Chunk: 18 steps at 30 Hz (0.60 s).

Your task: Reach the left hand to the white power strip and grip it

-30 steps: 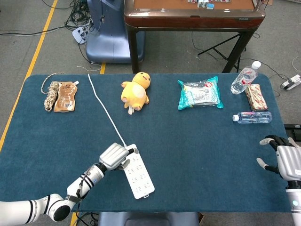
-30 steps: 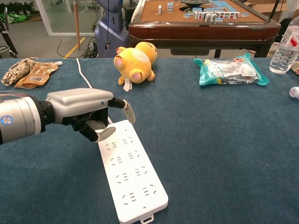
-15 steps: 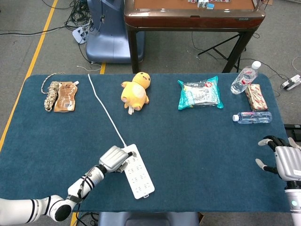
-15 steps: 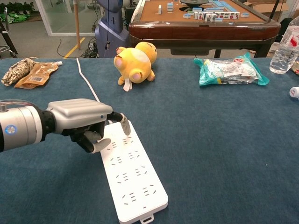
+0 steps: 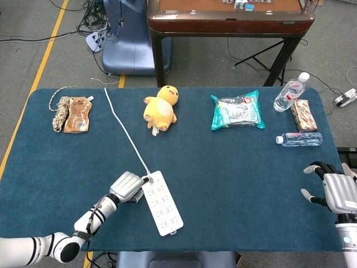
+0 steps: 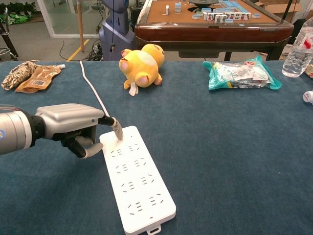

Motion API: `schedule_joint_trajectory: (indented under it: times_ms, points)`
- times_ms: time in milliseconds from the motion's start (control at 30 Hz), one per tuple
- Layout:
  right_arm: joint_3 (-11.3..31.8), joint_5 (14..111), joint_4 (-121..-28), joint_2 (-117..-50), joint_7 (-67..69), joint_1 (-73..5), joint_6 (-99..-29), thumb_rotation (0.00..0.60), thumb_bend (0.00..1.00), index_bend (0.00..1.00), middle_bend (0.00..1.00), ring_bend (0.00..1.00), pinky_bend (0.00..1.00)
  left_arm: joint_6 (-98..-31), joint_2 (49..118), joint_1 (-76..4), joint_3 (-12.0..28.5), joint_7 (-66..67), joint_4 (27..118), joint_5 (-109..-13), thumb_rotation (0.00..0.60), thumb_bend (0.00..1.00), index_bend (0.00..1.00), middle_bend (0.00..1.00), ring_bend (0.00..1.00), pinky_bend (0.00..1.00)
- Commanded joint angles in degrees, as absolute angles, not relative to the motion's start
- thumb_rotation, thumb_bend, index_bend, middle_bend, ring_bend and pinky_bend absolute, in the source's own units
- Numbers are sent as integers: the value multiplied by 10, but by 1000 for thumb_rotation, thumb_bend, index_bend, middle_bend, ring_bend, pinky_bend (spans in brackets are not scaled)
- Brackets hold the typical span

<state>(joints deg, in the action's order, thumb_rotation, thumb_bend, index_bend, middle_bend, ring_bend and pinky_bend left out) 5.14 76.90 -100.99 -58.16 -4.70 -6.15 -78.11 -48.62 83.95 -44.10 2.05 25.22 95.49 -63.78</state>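
Note:
The white power strip [image 6: 138, 182] lies flat on the blue table, its cord [image 6: 92, 83] running toward the far edge. My left hand [image 6: 73, 127] sits at the strip's far left corner, palm down. One fingertip [image 6: 117, 133] rests on the strip's top near the cord end, and the thumb [image 6: 92, 152] lies on the cloth just beside its left edge. The hand holds nothing. In the head view the left hand [image 5: 125, 186] touches the strip [image 5: 162, 202] at that same corner. My right hand [image 5: 333, 190] hovers at the table's right edge with fingers spread and empty.
A yellow plush toy [image 5: 160, 107], a teal snack bag [image 5: 237, 110], two water bottles [image 5: 290, 94] [image 5: 300, 139] and a patterned packet [image 5: 304, 114] lie along the far half. A rope coil [image 5: 60, 110] and a brown pouch [image 5: 77, 114] sit far left.
My left hand has lowered and shifted a little left at the strip's far left corner. The strip has stayed in place. The right hand has barely moved.

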Motion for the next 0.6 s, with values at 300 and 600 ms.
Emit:
schedule_joint_trajectory:
  times_ms: [300, 600]
  points:
    - [51, 768, -1012, -585, -53, -65, -778, 600, 165, 391, 291, 269, 444, -489, 843, -441, 11, 254, 952, -642, 600, 560, 320, 1000, 994, 1000]
    - [49, 768, -1011, -584, -51, -62, -781, 600, 164, 391, 291, 269, 443, -518, 824, -432, 18, 243, 977, -653, 600, 560, 321, 1000, 990, 1000]
